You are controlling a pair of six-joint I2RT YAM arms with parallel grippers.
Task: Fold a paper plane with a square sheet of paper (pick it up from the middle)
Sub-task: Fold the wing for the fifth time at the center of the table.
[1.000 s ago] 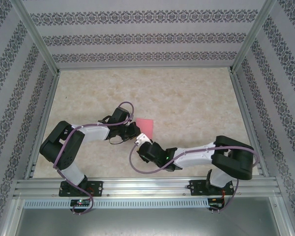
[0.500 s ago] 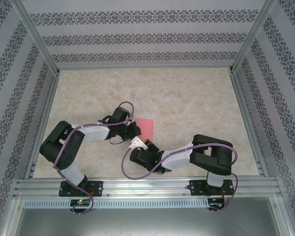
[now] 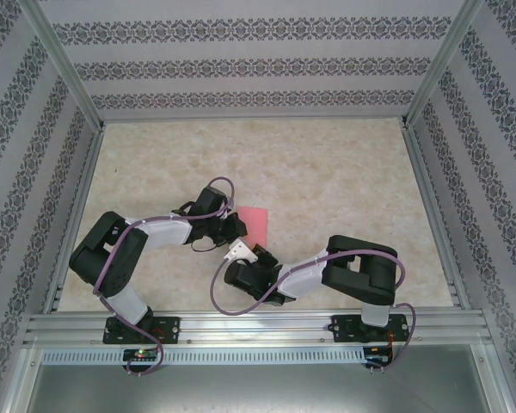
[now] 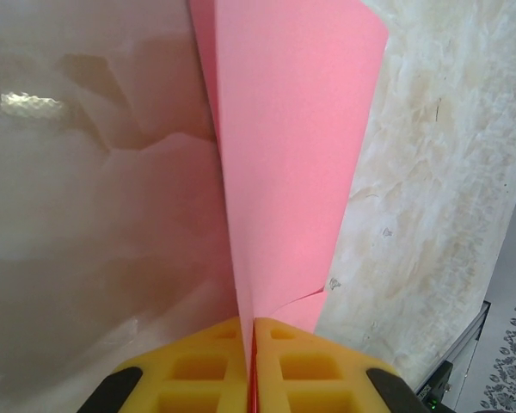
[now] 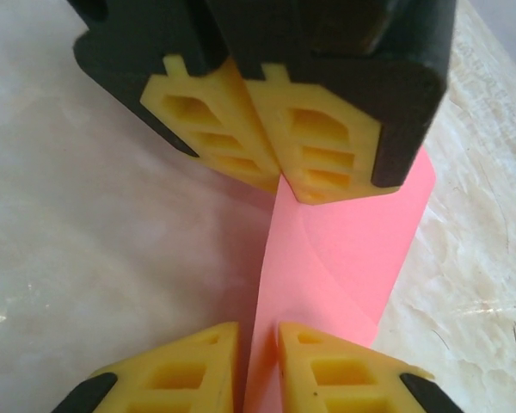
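Two grippers meet at the pink, creased square sheet of paper [image 4: 292,155], near the middle of the table [image 3: 327,172]. Your left gripper [image 4: 252,353] is clamped tight on one end. Your right gripper [image 5: 258,348] has its fingers narrowly apart around the same end; you cannot tell whether they pinch it.

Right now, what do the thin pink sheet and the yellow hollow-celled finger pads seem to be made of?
Thin pink sheet: paper, matte, judging by its sharp crease and soft curl. Yellow hollow-celled finger pads: probably moulded plastic or rubber, matte; the look leaves that open.
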